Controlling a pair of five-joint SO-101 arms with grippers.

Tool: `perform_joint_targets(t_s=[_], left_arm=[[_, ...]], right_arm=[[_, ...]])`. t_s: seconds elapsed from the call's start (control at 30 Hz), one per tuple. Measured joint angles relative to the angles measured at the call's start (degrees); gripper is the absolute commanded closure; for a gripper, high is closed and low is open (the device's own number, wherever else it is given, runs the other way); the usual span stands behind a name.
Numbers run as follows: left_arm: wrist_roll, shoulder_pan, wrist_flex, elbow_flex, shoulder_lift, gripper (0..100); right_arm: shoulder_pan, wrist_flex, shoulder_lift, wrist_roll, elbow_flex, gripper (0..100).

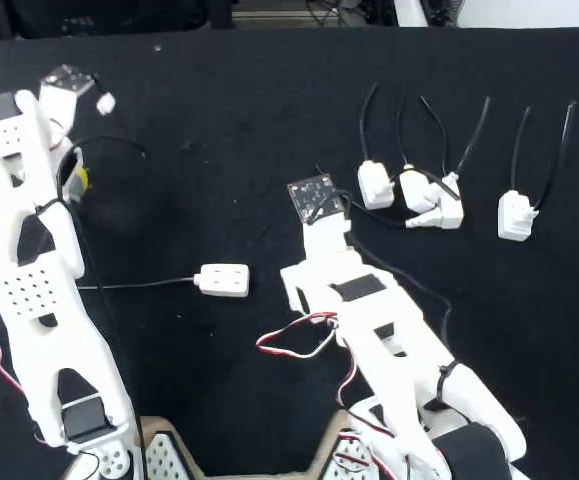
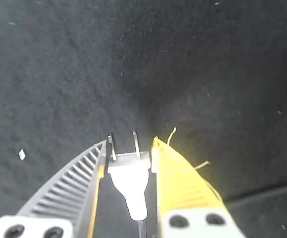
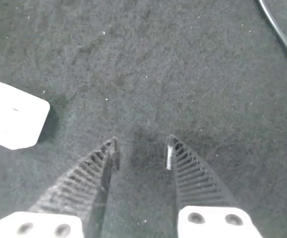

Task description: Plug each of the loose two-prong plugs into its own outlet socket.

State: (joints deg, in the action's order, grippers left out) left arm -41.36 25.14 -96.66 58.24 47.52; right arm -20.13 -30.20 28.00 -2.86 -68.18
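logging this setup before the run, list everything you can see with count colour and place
two-prong plug: 1, white with metal prongs, held in the left gripper, prongs pointing out past its fingertips
outlet block: 1, white, on a thin cord, lying mid-table between the two arms
corded blocks: about 4, white with black cords, grouped on the right of the table; plug or socket, cannot tell
table cloth: 1, black, under everything
left arm: 1, white, along the left edge
right arm: 1, white, red and white wires beside it
left gripper: 1, one finger yellow, shut on the plug
right gripper: 1, open, nothing between its fingers, over bare cloth
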Motion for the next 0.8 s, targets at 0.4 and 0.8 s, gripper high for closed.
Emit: perform_joint_targets(t_s=[0.4,0.8], left_arm=[[14.15,-1.49,-3.78,-1.49,-6.24,97],[28.84,-16.18,1.76,-49.14,-50.02,97]], right_arm=[[0.09,-2.73,0.35,0.0,1.49,86.0],[1.76,-28.13,23.56,2.9,12.13,86.1]])
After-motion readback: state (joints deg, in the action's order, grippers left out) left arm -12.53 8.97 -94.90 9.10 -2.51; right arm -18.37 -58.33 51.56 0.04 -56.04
